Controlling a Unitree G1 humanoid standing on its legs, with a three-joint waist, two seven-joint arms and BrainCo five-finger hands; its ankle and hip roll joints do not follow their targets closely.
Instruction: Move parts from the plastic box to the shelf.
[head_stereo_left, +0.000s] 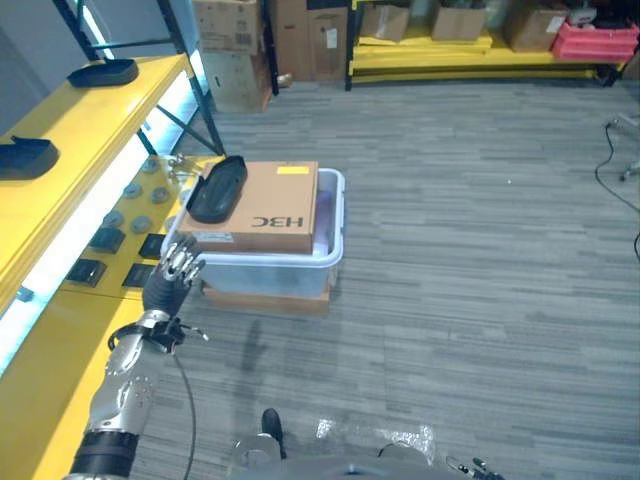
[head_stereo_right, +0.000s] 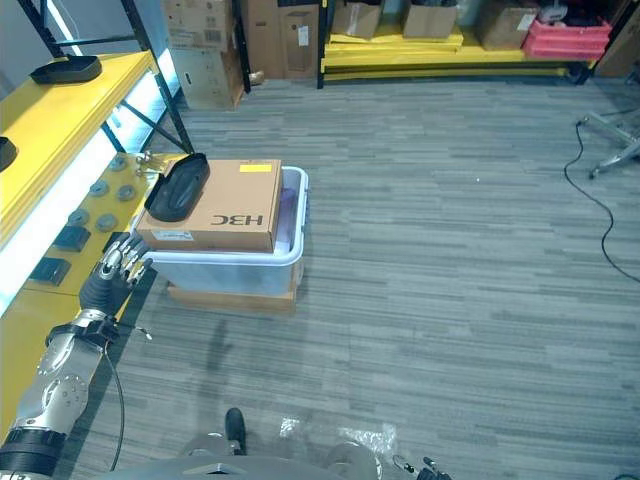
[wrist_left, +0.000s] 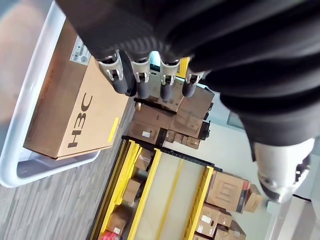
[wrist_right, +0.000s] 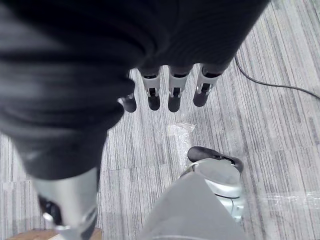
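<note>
While beside left hand (head_stereo_left: 178, 268), plastic box (head_stereo_left: 335, 250)

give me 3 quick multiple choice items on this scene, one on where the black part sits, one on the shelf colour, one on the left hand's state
1. Where does the black part lie?
A. on the cardboard box
B. on the floor
C. in the left hand

2. What colour is the shelf?
A. blue
B. yellow
C. white

3. What is the left hand doing?
A. gripping the black part
B. open, holding nothing
C. lifting the plastic box

Answers: 1 A, it rests on the cardboard box that lies over the plastic box. 2 B, its surfaces are yellow. 3 B, the fingers are relaxed beside the box and grasp nothing.
</note>
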